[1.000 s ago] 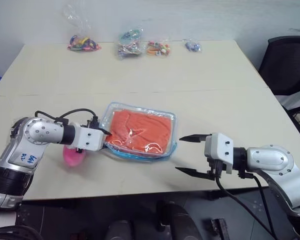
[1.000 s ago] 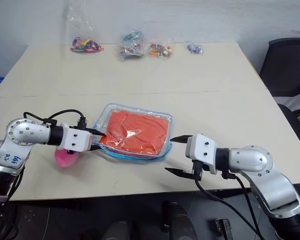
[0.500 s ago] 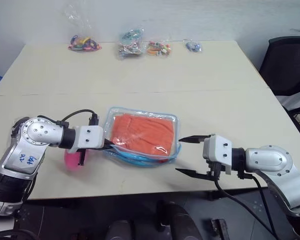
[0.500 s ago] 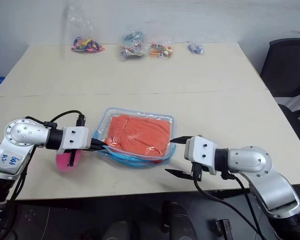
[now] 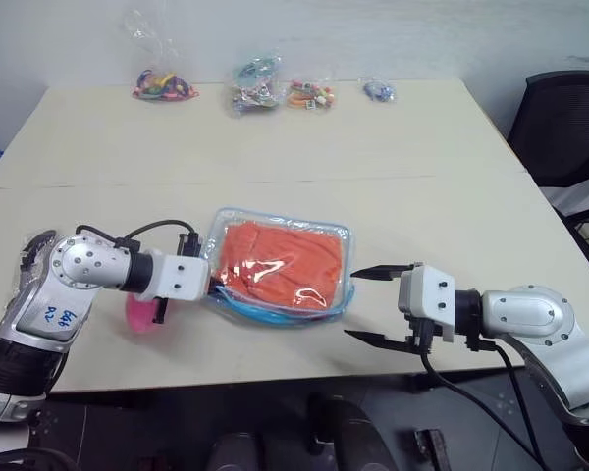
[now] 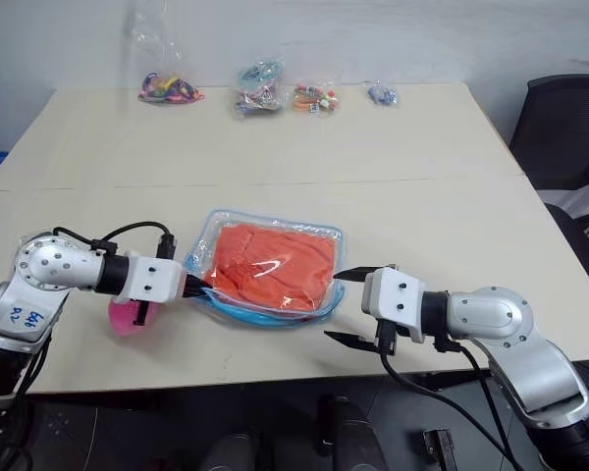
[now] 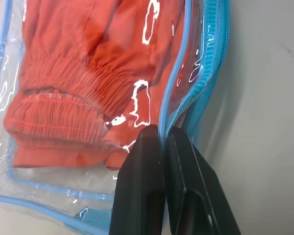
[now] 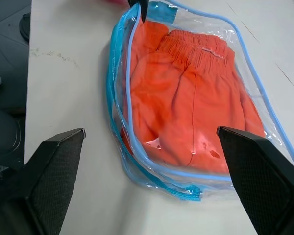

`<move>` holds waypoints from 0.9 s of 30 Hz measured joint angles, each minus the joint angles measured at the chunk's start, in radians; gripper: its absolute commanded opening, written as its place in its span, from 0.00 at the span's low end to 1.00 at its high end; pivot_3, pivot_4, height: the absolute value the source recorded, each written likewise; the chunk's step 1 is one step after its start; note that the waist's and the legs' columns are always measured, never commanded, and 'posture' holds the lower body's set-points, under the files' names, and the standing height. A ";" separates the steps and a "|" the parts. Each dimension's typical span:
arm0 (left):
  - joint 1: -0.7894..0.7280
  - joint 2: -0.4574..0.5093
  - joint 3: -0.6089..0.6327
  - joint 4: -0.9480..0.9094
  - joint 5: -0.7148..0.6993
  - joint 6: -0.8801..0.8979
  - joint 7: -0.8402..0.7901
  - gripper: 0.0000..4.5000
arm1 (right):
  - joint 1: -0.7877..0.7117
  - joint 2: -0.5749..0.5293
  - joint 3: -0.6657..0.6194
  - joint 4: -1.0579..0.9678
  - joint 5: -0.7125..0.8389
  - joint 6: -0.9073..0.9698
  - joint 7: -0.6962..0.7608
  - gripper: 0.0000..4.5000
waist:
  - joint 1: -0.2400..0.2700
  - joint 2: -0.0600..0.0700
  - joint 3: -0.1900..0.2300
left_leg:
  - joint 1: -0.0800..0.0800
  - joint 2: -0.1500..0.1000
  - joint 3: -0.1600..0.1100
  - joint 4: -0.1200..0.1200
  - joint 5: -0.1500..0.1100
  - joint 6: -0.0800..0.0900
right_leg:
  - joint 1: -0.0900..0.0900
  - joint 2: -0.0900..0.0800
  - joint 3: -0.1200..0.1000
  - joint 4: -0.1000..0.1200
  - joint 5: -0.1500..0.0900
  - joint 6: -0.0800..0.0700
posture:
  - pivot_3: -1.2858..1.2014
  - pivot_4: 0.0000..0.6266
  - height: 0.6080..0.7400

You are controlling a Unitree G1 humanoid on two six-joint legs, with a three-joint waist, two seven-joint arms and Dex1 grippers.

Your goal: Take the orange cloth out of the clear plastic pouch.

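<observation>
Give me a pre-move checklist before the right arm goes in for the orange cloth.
1. Left gripper shut on the edge of the clear plastic pouch: ok.
2. Right gripper open and empty, beside the pouch: ok.
3. Pouch mouth open, zipper edging parted: not yet, it still looks zipped shut.
4. Orange cloth still fully inside the pouch: ok, not yet pulled.
5. Table around the pouch free of the small bags of trinkets, which lie at the far edge: ok.
6. Firmness of the left grip once pulling starts: cannot tell.
</observation>
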 measured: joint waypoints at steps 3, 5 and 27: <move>-0.005 0.000 0.000 0.010 0.008 -0.021 0.001 0.00 | -0.001 0.000 0.001 0.000 -0.001 -0.001 -0.002 1.00 | 0.000 0.000 0.000 | 0.000 0.000 0.000 0.000 0.000 0.000 | 0.000 0.000 0.000 0.000 0.000 0.000 | 0.52 0.24 1.00; -0.008 0.001 0.000 0.017 0.011 -0.028 0.001 0.00 | -0.001 0.000 0.006 0.000 -0.001 -0.003 -0.002 1.00 | 0.000 0.000 0.000 | 0.000 0.000 0.000 0.000 0.000 0.000 | 0.000 0.000 0.000 0.000 0.000 0.000 | 0.52 0.24 1.00; -0.011 0.059 0.048 0.109 0.007 -0.098 0.005 0.78 | -0.004 0.000 0.021 0.033 -0.021 -0.031 0.002 1.00 | 0.001 0.000 0.000 | 0.000 0.000 0.000 0.000 0.000 0.000 | 0.000 0.000 0.000 0.000 0.000 0.000 | 0.52 0.24 1.00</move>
